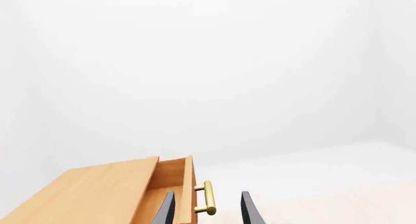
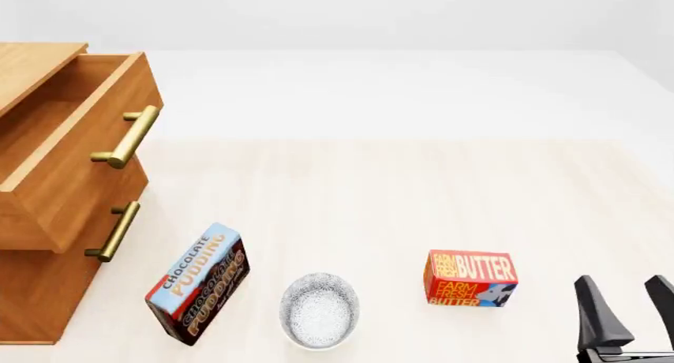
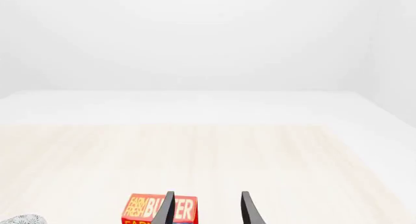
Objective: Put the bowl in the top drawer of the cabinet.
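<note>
The bowl (image 2: 319, 309), white with a fine grey-blue pattern, sits upright near the table's front edge, between two boxes; its rim (image 3: 23, 219) just shows in the right wrist view. At the left stands the wooden cabinet (image 2: 27, 296), its top drawer (image 2: 79, 170) pulled out and open. My right gripper (image 2: 621, 282) hovers open at the front right, right of the butter box, holding nothing. My left gripper (image 1: 208, 196) is open and out of the front view; the left wrist view looks between its fingers at the top drawer (image 1: 170, 182) and its brass handle (image 1: 208, 197).
A chocolate pudding box (image 2: 197, 282) lies tilted just left of the bowl, near the cabinet. A red butter box (image 2: 471, 278) stands to the bowl's right, also seen as the butter box (image 3: 161, 210) beside my right fingers. The lower drawer's handle (image 2: 114, 231) sits under the open drawer.
</note>
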### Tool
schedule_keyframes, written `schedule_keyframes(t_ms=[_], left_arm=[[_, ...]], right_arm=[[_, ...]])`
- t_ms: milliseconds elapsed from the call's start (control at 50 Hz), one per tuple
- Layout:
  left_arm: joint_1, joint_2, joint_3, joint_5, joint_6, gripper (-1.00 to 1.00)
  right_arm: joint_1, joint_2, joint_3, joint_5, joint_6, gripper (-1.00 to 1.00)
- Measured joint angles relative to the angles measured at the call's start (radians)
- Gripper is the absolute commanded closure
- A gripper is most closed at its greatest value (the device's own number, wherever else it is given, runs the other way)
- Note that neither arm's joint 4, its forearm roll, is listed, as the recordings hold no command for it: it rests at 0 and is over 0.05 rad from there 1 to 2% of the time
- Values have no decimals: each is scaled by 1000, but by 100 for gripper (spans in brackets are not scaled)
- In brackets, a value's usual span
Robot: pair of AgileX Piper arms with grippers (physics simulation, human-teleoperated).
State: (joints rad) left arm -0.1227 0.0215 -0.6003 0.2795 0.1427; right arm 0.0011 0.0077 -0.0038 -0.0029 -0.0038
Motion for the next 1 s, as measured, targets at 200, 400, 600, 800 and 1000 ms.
schedule_keyframes(t_ms=[200, 400, 600, 800, 1000], left_arm=[[-23, 75, -112, 57, 52, -100], [-17, 190, -199, 74, 68, -100], [6, 321, -273, 93, 47, -100], [19, 441, -342, 134, 5, -100], [31, 536, -420, 206, -32, -100]], right_arm=[[0, 0, 0, 0, 0, -100], [0, 0, 0, 0, 0, -100], [0, 0, 0, 0, 0, -100], [0, 0, 0, 0, 0, -100], [0, 0, 0, 0, 0, -100]])
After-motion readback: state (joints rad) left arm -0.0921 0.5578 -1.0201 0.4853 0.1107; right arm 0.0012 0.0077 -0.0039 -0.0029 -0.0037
